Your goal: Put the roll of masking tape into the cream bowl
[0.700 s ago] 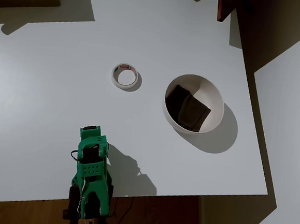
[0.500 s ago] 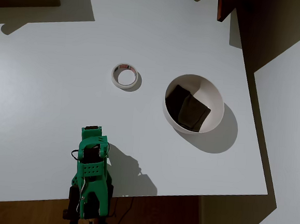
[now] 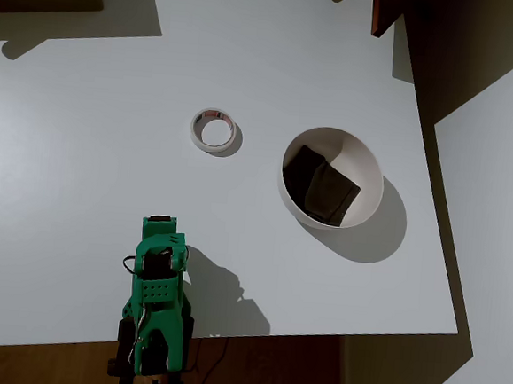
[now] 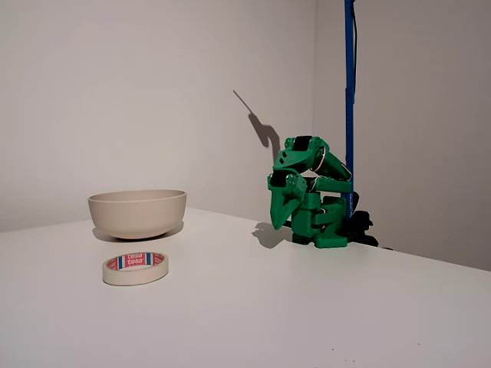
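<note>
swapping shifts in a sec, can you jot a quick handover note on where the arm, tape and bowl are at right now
Claw: arm folded near its base at the table edge, claw pointing down, holding nothing; it is shut.
Roll of masking tape: lying flat on the white table, apart from the bowl, untouched.
Cream bowl: upright to the right of the tape in the overhead view, with a dark brown square piece inside.
Done: nothing yet.
Left: reach out to the tape, grip it, carry it over and drop it into the bowl.

Dim, sharp pictures; hard shadows fall right of objects.
</note>
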You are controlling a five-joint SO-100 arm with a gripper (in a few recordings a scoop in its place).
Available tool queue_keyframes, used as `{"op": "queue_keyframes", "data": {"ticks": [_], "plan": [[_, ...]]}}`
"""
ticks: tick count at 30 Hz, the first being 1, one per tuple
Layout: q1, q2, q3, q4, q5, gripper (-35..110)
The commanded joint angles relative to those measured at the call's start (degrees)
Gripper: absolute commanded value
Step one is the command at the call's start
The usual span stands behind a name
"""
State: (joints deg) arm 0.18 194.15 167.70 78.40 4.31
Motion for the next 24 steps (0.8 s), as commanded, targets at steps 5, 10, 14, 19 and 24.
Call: {"op": "queue_keyframes", "data": {"ticks": [5, 10, 14, 19, 24], "plan": [[7.56, 0.00, -9.84, -4.22, 5.98, -8], [10.99, 0.00, -15.29, -4.48, 8.96, -8], [14.59, -2.20, -20.57, -5.80, 8.26, -8], [17.58, -13.62, -30.94, -6.59, 7.38, -8], [16.79, -26.37, -46.32, -3.43, 7.29, -8]]}}
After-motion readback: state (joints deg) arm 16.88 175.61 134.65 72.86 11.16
